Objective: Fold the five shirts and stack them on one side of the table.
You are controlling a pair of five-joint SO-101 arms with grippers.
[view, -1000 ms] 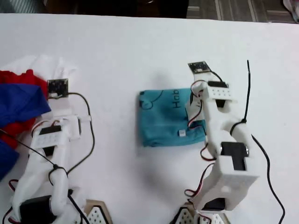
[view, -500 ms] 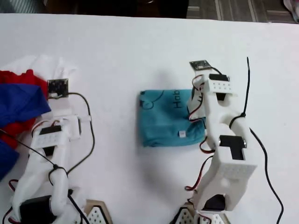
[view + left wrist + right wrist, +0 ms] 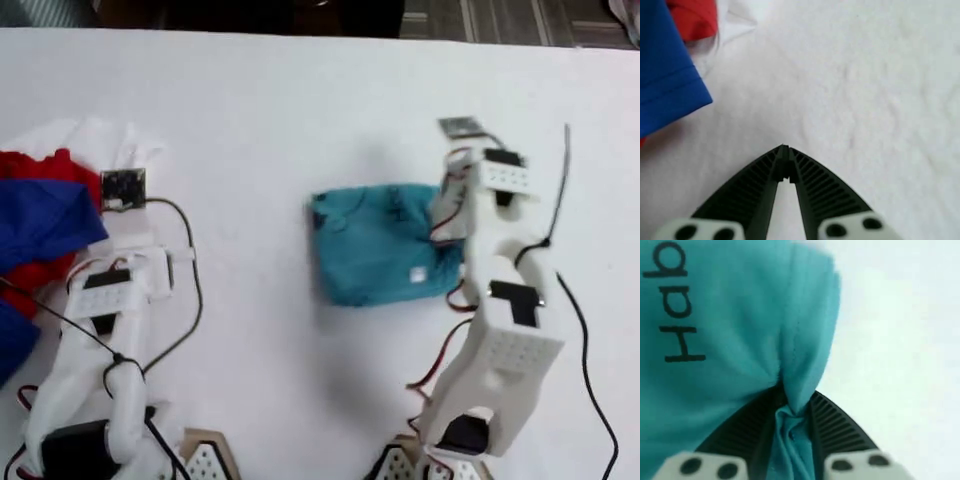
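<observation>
Near edge, left: left arm (image 3: 100, 320) sits low over the bench (image 3: 300, 90). Its jaws are pressed together tip to tip with nothing between them, just beside a blue shirt (image 3: 665, 75).

Near edge, right: right arm (image 3: 500, 330) stretches out to the teal shirt (image 3: 380, 245). Its jaws are clamped on that shirt's right edge, and the right wrist view shows cloth bunched up between them.

Mid bench: the teal shirt lies as a folded bundle, a bit rumpled and skewed, right of centre. It is well apart from everything else.

Left edge, mid to far: a loose heap with the blue shirt on top, a red shirt (image 3: 45, 165) under it and a white shirt (image 3: 95, 135) beyond. None looks folded. More blue shows at the near-left edge – I cannot tell whether it is a separate shirt.

My read: the teal shirt's folding is done and I am placing it to start the stack – the first of five.

Next move as I judge it: take the bundle to the bare right side and let go only once it lies flat. The pinch holds one edge only, so a fast pull could open the fold.
</observation>
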